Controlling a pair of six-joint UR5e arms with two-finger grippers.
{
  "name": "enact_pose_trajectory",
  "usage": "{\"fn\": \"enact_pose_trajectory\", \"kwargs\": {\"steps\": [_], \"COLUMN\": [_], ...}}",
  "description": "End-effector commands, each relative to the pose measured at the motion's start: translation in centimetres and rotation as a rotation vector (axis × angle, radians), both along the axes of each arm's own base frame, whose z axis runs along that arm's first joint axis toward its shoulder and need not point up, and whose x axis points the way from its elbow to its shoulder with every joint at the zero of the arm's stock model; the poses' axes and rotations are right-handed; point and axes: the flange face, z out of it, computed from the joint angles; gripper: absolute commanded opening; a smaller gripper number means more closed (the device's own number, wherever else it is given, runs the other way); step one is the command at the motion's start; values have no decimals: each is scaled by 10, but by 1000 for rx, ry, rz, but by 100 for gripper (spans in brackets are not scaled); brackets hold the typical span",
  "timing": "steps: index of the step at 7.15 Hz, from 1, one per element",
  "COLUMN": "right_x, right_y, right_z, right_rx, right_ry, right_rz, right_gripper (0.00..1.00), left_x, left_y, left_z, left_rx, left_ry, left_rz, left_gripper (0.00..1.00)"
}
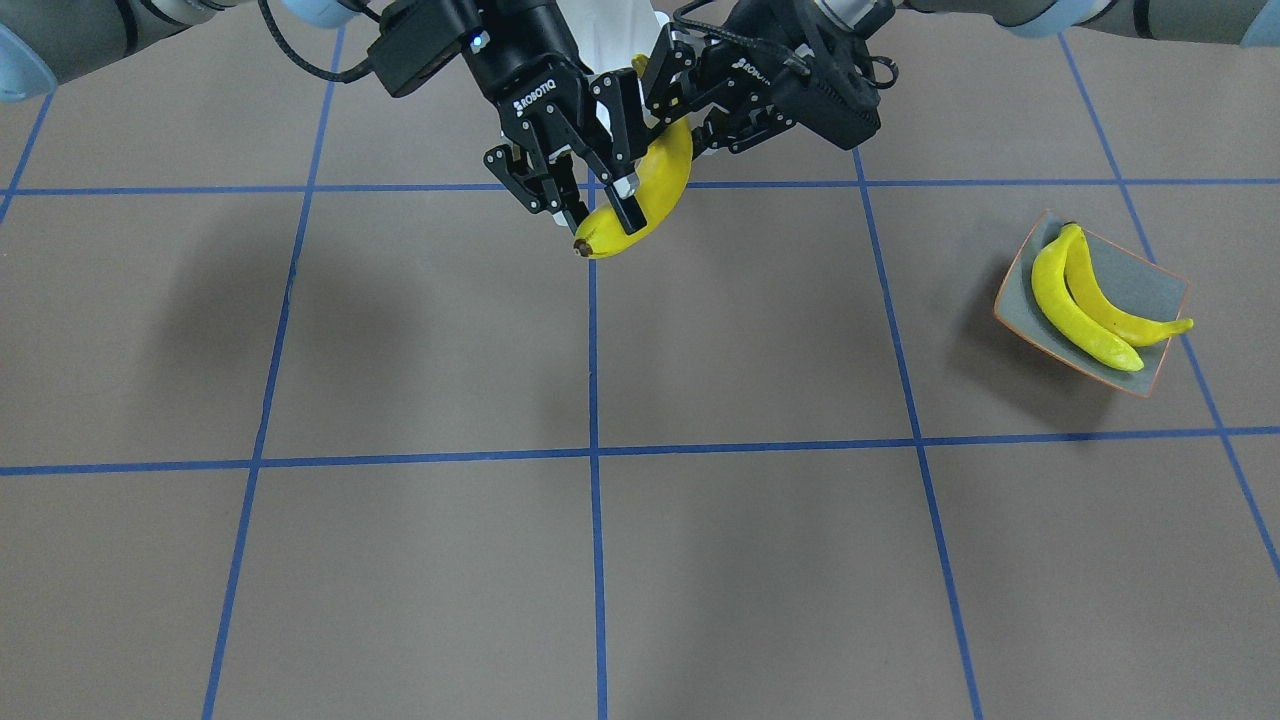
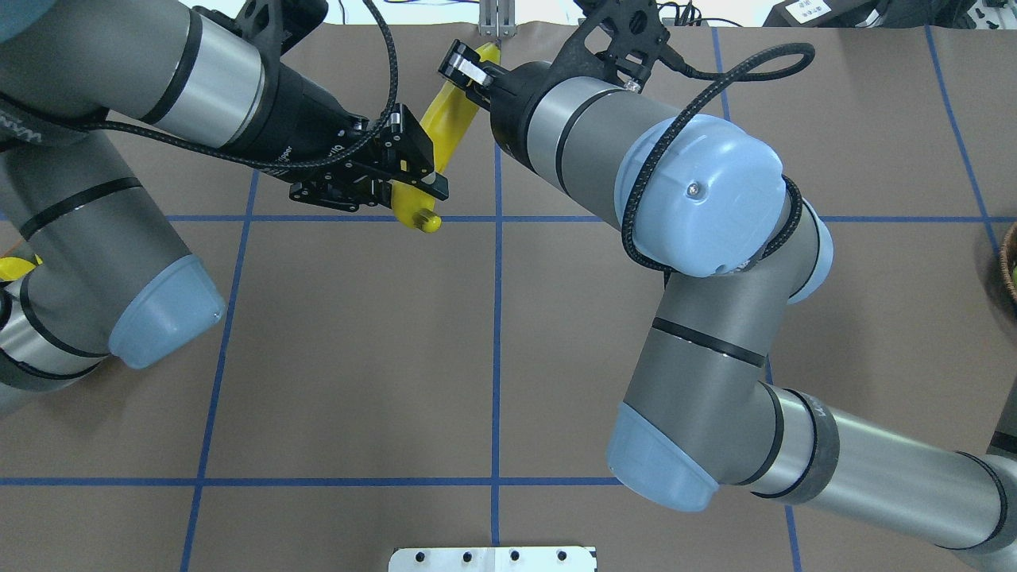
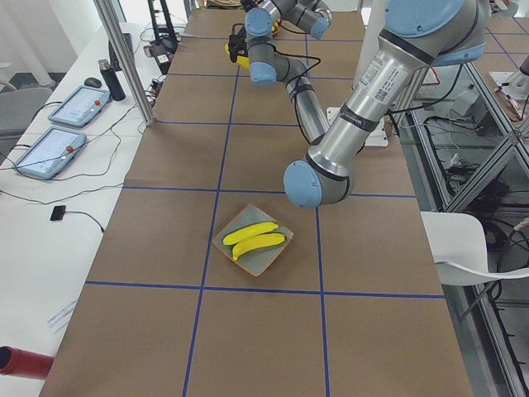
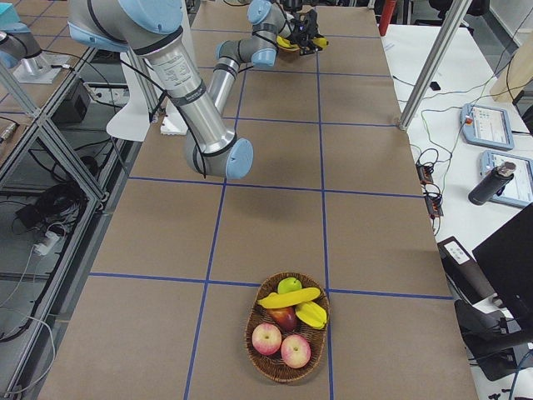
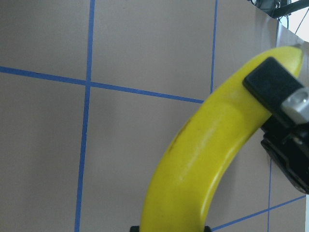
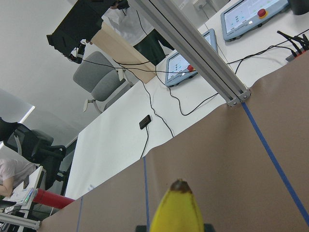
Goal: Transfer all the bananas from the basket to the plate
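Observation:
One banana [image 1: 655, 185] hangs in the air over the middle of the table's far side, held between both grippers. My right gripper [image 1: 605, 215] is shut on its dark-tipped end, which shows in the right wrist view [image 6: 177, 212]. My left gripper [image 2: 417, 184] is shut on its other end, which fills the left wrist view [image 5: 207, 154]. The grey plate [image 1: 1140, 280] with the orange rim holds two bananas [image 1: 1075, 310] on my left side. The basket [image 4: 258, 350] on my right side holds another banana [image 4: 289, 297].
The basket also holds red apples [image 4: 266, 337] and a green one [image 4: 289, 285]. Its rim shows at the overhead view's right edge [image 2: 1009, 270]. An aluminium post [image 4: 425, 75] stands at the table's far edge, with tablets [image 3: 70, 107] beyond it.

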Motion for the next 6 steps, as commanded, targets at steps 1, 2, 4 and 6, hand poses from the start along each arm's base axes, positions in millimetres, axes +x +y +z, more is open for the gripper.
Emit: {"fn": "enact_pose_trajectory", "kwargs": {"steps": [1,2,4,6], "right_x": [5,8,19,45], "right_y": [2,5,4,-32], "right_z": [-3,-6,-3,24], "right_rx": [5,11,11,-35], "right_ry": [-19,-23,-15,110], "right_rz": [0,-4,-25,-84], "right_gripper": [100,100,100,100], "left_x": [0,1,0,-6], "left_y": [0,-1,-2,0], "left_z": [1,1,3,28], "left_rx": [-1,-3,-7,-36], "left_ry": [-1,-2,-7,-34], "left_rz": [0,0,-3,-8], "left_gripper": [0,0,0,0]}}
